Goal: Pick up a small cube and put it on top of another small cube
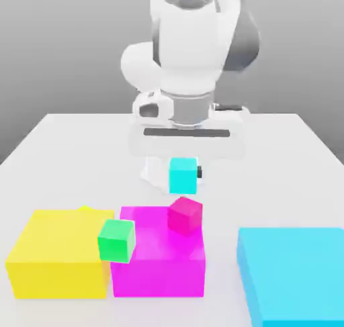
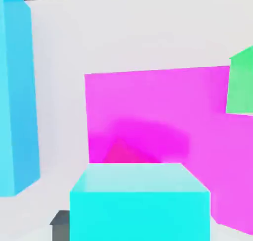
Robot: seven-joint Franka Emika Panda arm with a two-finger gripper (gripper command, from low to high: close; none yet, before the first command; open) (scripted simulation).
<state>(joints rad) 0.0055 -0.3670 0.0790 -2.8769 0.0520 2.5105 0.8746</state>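
With the small cyan cube (image 1: 183, 176) clamped in the tool (image 1: 184, 175) at the exterior view's centre, the carry step was apparently underway; next required was alignment above the crimson cube (image 1: 185, 216).

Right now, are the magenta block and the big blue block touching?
Apart. The exterior view shows bare table between the magenta block and the big blue block.

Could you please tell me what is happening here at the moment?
A robot arm has a small cyan cube gripped in its jaws, held up off the table. Near it are a magenta block, a small crimson-pink cube and a small green cube. The cyan cube is not yet stacked on another small cube.
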